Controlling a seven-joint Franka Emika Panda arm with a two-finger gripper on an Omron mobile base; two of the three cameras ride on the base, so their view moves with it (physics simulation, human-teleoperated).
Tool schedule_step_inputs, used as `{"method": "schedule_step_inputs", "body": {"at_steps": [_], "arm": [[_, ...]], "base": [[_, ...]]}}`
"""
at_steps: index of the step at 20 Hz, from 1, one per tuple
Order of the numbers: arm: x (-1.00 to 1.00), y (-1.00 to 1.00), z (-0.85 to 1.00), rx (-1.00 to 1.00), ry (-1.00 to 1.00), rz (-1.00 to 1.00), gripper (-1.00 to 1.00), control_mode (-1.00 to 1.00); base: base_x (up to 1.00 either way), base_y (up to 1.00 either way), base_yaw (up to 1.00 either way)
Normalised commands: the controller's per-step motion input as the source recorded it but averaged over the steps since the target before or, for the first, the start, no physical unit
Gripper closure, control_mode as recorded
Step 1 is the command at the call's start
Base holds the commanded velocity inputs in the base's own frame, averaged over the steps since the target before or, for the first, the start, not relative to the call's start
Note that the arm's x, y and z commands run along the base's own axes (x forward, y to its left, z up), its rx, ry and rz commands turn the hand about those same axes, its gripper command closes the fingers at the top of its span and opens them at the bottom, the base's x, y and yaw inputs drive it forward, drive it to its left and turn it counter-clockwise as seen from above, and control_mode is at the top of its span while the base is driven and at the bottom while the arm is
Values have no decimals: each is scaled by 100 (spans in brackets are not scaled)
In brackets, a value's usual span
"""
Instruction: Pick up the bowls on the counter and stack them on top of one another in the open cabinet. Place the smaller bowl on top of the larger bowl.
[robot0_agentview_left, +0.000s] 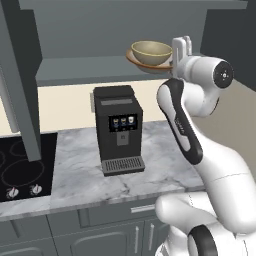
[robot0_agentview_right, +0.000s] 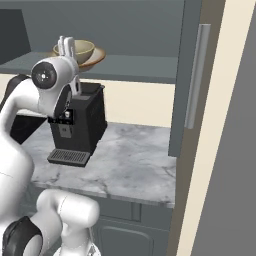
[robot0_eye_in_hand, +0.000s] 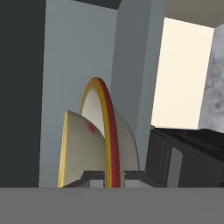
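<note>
The smaller bowl (robot0_agentview_left: 150, 51) sits nested in the larger bowl (robot0_agentview_left: 145, 65), which my gripper holds up at the shelf of the open cabinet (robot0_agentview_left: 85, 70), near its middle. My gripper (robot0_agentview_left: 174, 59) reaches in from the right at the stack's edge. In the hand view my gripper (robot0_eye_in_hand: 110, 176) is shut on the red and yellow rim of the larger bowl (robot0_eye_in_hand: 111, 127), with the smaller bowl (robot0_eye_in_hand: 81, 144) lying just beside that rim. From the right base view the smaller bowl (robot0_agentview_right: 84, 49) and larger bowl (robot0_agentview_right: 96, 56) show behind my gripper (robot0_agentview_right: 71, 59). No bowl stands on the counter (robot0_agentview_left: 80, 165).
A black coffee machine (robot0_agentview_left: 119, 127) stands on the counter directly below the shelf. A black stovetop (robot0_agentview_left: 22, 165) lies at the left. Open cabinet doors hang at the left (robot0_agentview_left: 22, 75) and at the right (robot0_agentview_right: 192, 75). Grey lower cabinets (robot0_agentview_left: 115, 235) run under the counter.
</note>
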Motion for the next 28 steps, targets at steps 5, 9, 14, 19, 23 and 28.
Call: {"method": "schedule_step_inputs", "body": {"at_steps": [5,9,14,19,23,28], "arm": [[40,0,-8,0,0,-1,100,-100],[40,0,-8,0,0,-1,100,-100],[38,0,-6,0,0,-1,100,-100],[38,0,-7,0,0,-1,100,-100],[38,0,-7,0,0,-1,100,-100],[34,0,-5,0,0,-1,100,-100]], "base": [[0,0,0],[0,0,0],[0,0,0],[0,0,0],[0,0,0],[0,0,0]]}}
